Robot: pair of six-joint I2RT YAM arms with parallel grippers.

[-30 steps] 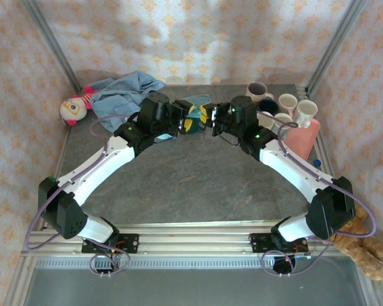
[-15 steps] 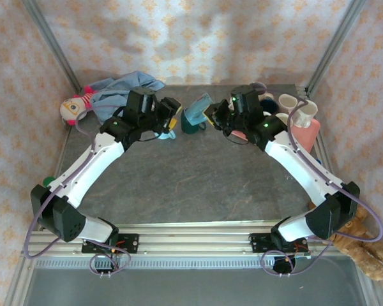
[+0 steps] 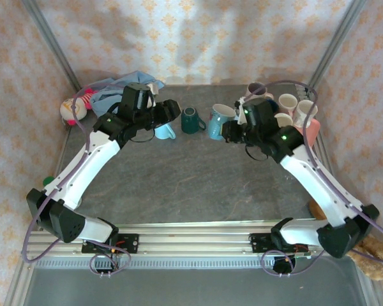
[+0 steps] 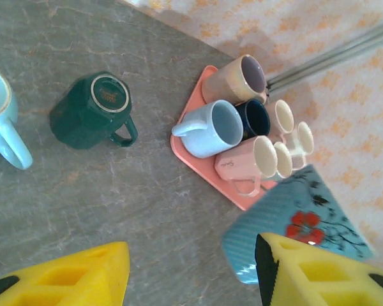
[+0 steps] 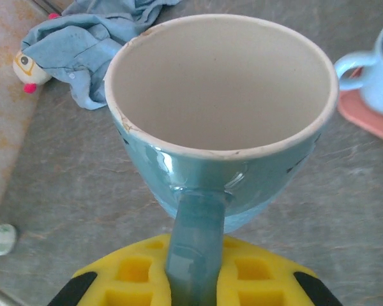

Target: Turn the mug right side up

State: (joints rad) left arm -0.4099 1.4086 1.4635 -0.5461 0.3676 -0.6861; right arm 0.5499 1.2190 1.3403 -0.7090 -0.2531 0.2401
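right jaws pinch the blue mug [image 5: 223, 172] by its handle; level its base, then lower it gently onto bare worktop [image 3: 198, 185] near the far edge. left jaws gape, empty.

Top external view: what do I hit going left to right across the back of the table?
doll → blue cloth → light blue mug → dark green mug → blue floral mug → pink tray loaded with mugs. The left tool overlaps the cloth and the light blue mug, so it is left out.
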